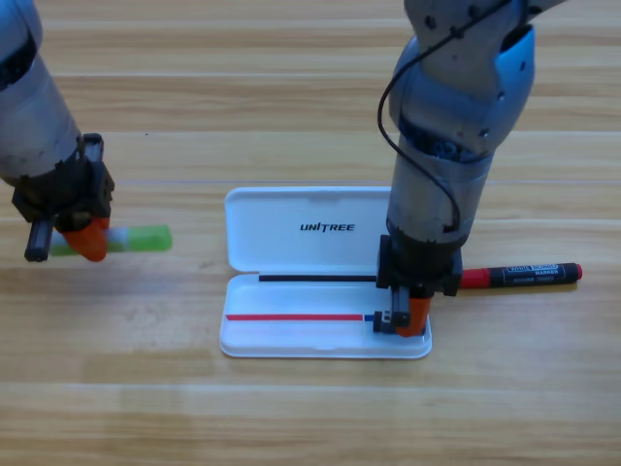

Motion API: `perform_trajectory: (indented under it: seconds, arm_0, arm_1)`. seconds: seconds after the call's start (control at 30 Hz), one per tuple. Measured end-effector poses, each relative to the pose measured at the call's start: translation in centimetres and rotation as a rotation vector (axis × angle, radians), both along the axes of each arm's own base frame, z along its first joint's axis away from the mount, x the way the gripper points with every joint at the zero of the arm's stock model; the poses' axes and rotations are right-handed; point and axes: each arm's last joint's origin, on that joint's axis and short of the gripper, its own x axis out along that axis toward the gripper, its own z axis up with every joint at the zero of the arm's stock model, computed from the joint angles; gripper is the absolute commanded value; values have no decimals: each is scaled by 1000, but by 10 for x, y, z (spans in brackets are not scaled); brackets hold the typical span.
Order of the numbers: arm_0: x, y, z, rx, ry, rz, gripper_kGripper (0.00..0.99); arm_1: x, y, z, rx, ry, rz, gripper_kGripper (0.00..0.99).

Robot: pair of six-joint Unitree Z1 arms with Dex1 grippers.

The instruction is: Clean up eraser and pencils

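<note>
The right gripper (411, 318) is being held down in the open white case (291, 335), right end, apparently with the eraser (386, 319) between its fingers for depositing. The black marker (524, 275) is lying just right of the case. The left gripper (89, 238) is over the green pen (141, 238), toward the far left of the worktop (310, 417); finger opening cannot be told.

- The green pencil (144, 238) is at the left gripper's fingers, whether gripped or not cannot be told, lengthwise left to right, well left of the white case; its left end is hidden.
- The black marker (529, 275) with white label and red cap lies flat just right of the case, cap end toward it.
- The eraser (388, 319), a small dark block, seems to sit inside the case's lower tray at its right end, mostly hidden.
</note>
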Motion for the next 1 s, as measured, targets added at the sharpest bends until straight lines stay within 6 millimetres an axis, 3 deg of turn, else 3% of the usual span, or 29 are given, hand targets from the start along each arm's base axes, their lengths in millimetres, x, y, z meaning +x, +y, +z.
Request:
perform_trajectory:
  seconds: [0.2, 0.23, 0.33, 0.57, 0.73, 0.83, 1.0]
  arm_0:
    - [-3, -3, 5, -1, -1, -14, 0]
    - [-4, -4, 5, -1, -1, -15, 0]
    - [-5, -5, 7, -3, -4, -19, 0]
    - [-5, -9, 13, -13, -16, -21, 0]
    - [-7, -13, 13, -14, -16, -32, 0]
    - [-7, -15, 16, -22, -25, -33, 0]
    - [-9, -25, 24, -33, -34, -48, 0]
  arm_1:
    - [3, 3, 4, 10, -20, -1, 0]
    - [3, 3, 5, 10, -22, -1, 71]
    - [3, 3, 5, 10, -24, -1, 494]
    - [3, 3, 5, 6, -28, -1, 772]
    - [0, -2, 6, -16, -12, -1, 890]
    - [-11, -16, 12, -40, 6, -1, 989]
    - [-32, -51, 51, -22, -40, -79, 990]
